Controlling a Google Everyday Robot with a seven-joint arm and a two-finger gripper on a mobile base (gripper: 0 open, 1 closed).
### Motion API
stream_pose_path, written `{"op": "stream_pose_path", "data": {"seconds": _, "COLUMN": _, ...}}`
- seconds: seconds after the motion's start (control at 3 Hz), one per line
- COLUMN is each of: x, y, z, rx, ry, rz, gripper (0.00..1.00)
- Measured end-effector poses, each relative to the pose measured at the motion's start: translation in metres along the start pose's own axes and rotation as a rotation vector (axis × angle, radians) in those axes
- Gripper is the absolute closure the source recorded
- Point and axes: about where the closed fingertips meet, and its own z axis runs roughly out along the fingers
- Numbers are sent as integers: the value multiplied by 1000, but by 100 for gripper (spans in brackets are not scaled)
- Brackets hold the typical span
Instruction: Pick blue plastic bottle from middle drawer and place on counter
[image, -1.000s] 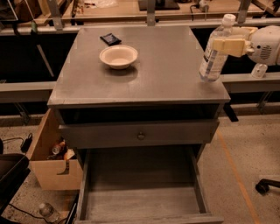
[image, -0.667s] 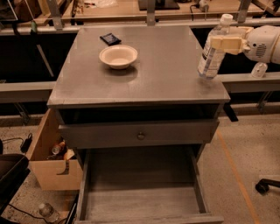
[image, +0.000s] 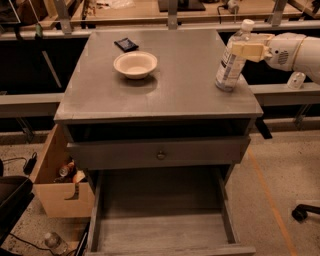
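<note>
The blue plastic bottle (image: 231, 62), clear with a white cap and pale label, stands slightly tilted on the right side of the grey counter (image: 190, 90), close to its right edge. My gripper (image: 246, 50) reaches in from the right on a white arm and is shut on the bottle's shoulder, just below the cap. The bottle's base touches or nearly touches the counter top. The middle drawer (image: 95, 215) is pulled out at the bottom of the cabinet and its plank floor is bare.
A white bowl (image: 135, 64) and a small dark packet (image: 126, 45) sit at the counter's back left. A shut drawer front with a round knob (image: 160, 154) lies above the open drawer. A cardboard box (image: 57, 192) stands on the floor at left. A tan workbench (image: 145, 11) runs behind.
My gripper and the bottle have shifted a little to the left, further in over the counter. The bowl, packet and drawers have not moved.
</note>
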Motion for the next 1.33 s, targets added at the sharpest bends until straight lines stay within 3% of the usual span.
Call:
{"op": "stream_pose_path", "data": {"seconds": 0.33, "x": 9, "y": -3, "z": 21, "rx": -46, "ry": 3, "rz": 20, "gripper": 100}}
{"op": "stream_pose_path", "data": {"seconds": 1.0, "x": 8, "y": 0, "z": 26, "rx": -54, "ry": 2, "rz": 19, "gripper": 59}}
{"op": "stream_pose_path", "data": {"seconds": 1.33, "x": 8, "y": 2, "z": 30, "rx": -60, "ry": 2, "rz": 20, "gripper": 28}}
